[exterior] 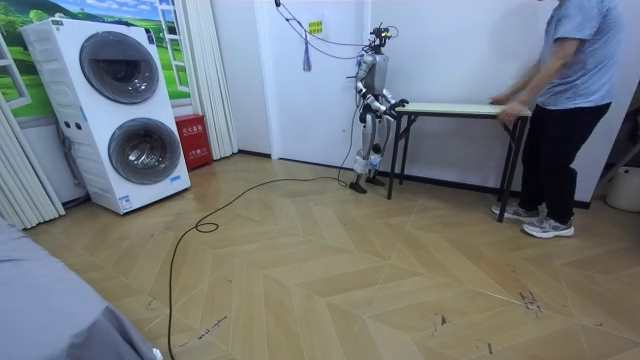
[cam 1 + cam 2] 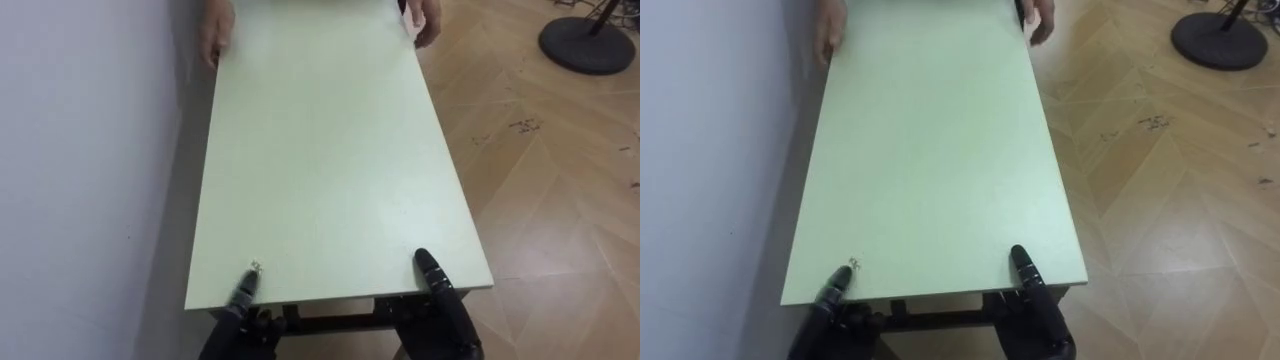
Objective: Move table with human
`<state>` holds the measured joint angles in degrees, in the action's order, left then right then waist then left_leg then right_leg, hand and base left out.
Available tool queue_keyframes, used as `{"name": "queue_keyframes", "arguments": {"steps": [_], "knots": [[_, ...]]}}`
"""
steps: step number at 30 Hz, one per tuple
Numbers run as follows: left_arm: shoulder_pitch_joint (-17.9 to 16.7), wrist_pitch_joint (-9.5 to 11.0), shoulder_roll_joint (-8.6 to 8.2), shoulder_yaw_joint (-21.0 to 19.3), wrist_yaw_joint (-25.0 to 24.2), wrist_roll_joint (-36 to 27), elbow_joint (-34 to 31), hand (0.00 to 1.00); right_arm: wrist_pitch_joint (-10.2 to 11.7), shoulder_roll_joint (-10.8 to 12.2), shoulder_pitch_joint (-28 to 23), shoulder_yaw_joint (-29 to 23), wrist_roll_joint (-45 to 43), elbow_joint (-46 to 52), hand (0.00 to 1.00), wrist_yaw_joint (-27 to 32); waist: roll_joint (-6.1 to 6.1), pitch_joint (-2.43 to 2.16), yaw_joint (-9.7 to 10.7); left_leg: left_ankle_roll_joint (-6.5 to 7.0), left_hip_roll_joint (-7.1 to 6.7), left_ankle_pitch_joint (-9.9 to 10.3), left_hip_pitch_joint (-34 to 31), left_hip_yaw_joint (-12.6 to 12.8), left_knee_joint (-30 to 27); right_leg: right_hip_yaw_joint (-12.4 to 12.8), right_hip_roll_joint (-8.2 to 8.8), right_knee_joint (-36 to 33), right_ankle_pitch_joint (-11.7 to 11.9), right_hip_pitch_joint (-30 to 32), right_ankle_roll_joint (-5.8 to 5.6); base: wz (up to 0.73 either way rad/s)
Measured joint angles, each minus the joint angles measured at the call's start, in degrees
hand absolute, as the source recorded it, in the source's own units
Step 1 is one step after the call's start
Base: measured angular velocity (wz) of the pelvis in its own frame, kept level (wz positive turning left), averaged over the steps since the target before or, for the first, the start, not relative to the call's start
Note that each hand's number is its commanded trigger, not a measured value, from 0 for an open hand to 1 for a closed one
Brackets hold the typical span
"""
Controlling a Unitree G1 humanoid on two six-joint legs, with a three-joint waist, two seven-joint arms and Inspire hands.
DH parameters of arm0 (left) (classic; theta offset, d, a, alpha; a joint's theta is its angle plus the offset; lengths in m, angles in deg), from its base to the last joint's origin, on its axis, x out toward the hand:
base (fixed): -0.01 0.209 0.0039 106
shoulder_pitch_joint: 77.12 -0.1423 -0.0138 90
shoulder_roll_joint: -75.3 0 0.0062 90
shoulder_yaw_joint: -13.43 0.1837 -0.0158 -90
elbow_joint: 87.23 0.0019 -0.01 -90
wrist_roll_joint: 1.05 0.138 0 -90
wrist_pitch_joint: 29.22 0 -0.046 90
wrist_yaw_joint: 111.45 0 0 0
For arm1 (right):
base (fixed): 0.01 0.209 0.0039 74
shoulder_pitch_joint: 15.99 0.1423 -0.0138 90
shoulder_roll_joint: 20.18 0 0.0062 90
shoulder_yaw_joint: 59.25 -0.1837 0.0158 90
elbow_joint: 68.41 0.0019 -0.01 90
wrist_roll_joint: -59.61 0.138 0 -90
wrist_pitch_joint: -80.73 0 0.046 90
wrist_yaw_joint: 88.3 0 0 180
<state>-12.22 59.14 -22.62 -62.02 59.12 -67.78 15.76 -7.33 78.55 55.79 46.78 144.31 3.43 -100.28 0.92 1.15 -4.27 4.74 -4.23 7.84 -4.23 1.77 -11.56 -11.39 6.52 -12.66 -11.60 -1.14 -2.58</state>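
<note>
The long pale-green table (image 2: 320, 150) stretches away from me along the wall. My left hand (image 2: 240, 310) grips its near edge at the left corner, thumb on top and the rest below the board. My right hand (image 2: 445, 305) holds the near edge at the right corner the same way. At the far end a person's two hands (image 2: 215, 40) clasp the far corners. In the room view the person (image 1: 570, 100) leans over the table's (image 1: 450, 108) end on the room view's right, and I stand at the other end with all its legs on the floor.
A white wall (image 2: 80, 180) runs close along the table's left side. Wooden floor (image 2: 550, 200) lies open to the right, with a black round stand base (image 2: 588, 45) at the far right. A stacked washer and dryer (image 1: 120, 110) and a red box (image 1: 192, 140) stand farther off.
</note>
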Motion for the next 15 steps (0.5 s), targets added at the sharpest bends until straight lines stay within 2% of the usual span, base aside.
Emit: {"name": "queue_keyframes", "arguments": {"steps": [1,2,5,9,15], "knots": [[0.2,0.0,0.17,-0.1,-0.1,2.7,0.0,0.00,-0.1,0.0,0.0,0.0,0.0,0.0,0.12,0.0,0.01,-0.01,0.0,0.00,0.00,0.0,0.0,0.0,0.0,0.0,0.00,0.0,0.0,0.0,0.00,0.00],[0.6,0.0,0.20,-0.1,-0.1,4.8,0.0,0.00,-0.1,0.0,0.0,0.0,-0.1,0.0,0.00,0.0,0.01,-0.01,0.0,0.00,0.00,0.0,0.0,0.0,0.1,0.0,0.00,0.0,0.0,0.0,0.00,0.00],[1.1,0.0,0.19,-0.1,-0.1,7.3,0.1,0.00,-0.2,-0.4,0.0,0.1,-2.7,0.0,0.00,-0.4,0.03,-0.02,0.4,0.00,0.00,0.0,0.1,0.1,0.2,0.1,0.01,0.0,0.0,0.0,0.00,0.00],[2.1,-0.2,0.16,-0.1,-0.3,8.9,0.1,0.00,-0.9,-2.2,0.0,0.5,-8.1,0.2,0.00,-3.8,0.03,-0.03,0.9,0.00,0.12,0.0,0.8,0.8,0.7,0.5,0.02,0.0,0.0,-0.1,-0.01,-0.09],[3.2,-0.3,0.13,0.3,-0.4,8.8,0.4,0.00,-0.9,-2.4,-0.1,0.8,-8.9,0.0,0.00,-5.0,0.14,-0.12,0.9,-0.02,0.41,0.0,1.0,1.3,0.8,0.6,-0.20,0.0,0.1,-0.2,0.17,-0.04]]}}
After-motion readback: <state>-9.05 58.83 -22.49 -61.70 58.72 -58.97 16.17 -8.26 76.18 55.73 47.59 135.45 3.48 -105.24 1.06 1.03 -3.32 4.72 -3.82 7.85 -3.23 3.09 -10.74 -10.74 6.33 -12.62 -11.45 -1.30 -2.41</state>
